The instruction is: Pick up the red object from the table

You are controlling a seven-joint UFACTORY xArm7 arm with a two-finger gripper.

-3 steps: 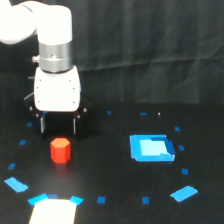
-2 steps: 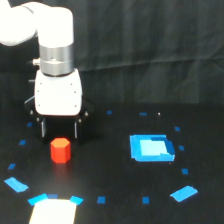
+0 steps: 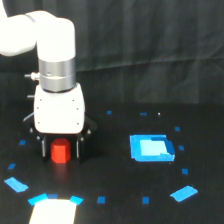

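Observation:
The red object [image 3: 60, 152] is a small red-orange block standing on the black table [image 3: 110, 170] at the exterior view's left. My gripper [image 3: 60, 149], under its white head [image 3: 58, 111], is down around the block. One dark finger stands on each side of the block. The fingers look spread, and I cannot tell if they touch it. The block rests on the table.
A bright blue square [image 3: 151, 148] lies to the exterior view's right of the gripper. A whitish patch [image 3: 52, 212] with blue corners lies at the front left. Small blue tape marks [image 3: 183, 192] dot the table. A black curtain hangs behind.
My gripper has come down and forward over the red block; the block that stood free in front of it now sits between the fingers.

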